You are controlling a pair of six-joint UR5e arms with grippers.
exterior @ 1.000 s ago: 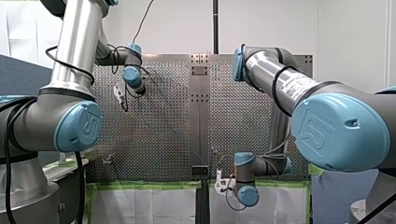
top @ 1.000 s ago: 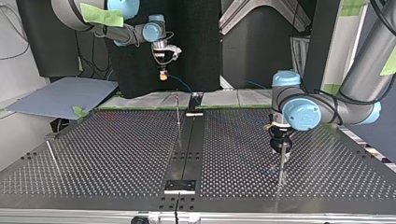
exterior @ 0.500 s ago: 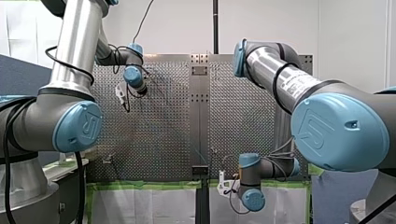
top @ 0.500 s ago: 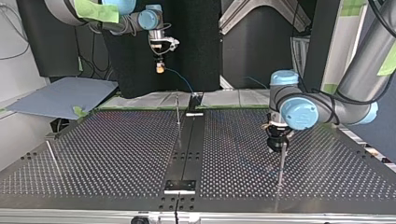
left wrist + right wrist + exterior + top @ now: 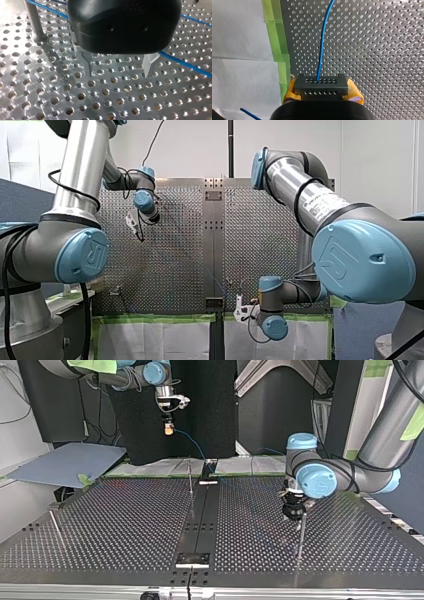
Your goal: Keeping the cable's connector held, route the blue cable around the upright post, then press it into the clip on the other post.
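Silver arms (image 5: 82, 165), blue joint caps (image 5: 365, 260), black cables (image 5: 86, 320)

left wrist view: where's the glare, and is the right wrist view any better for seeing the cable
Left wrist view: strong glare washes out the perforated table beside the post, though the blue cable shows clearly past my left gripper. Right wrist view: even light, no glare, cable plain from the connector outward.

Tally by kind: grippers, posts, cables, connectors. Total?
Grippers: 2, my left and my right
Posts: 3 in the top view
Cable: 1, blue
Connector: 1
Total: 7
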